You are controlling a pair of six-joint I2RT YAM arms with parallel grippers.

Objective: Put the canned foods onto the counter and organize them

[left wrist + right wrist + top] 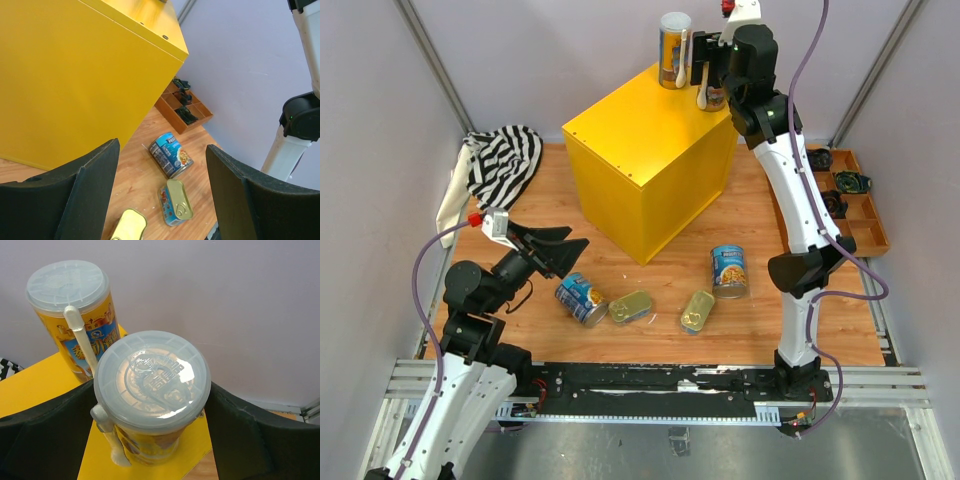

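Note:
The yellow counter (650, 165) stands mid-table. One tall white-lidded can (674, 50) stands on its far corner. My right gripper (712, 78) is opening around the second tall can (151, 390), upright on the counter's corner (45, 385) beside the first (70, 315). My left gripper (558, 252) is open and empty, well above the table. One blue can (581, 298) lies just in front of it, another (729, 271) stands upright. Two golden flat tins (631, 306) (697, 311) lie between them. The left wrist view shows the blue can (171, 154) and the tins (176, 201) (129, 226).
A striped cloth (500, 160) lies at the back left. A brown compartmented tray (840, 195) with small black gadgets sits at the right edge, also in the left wrist view (182, 107). Grey walls close in the table on three sides.

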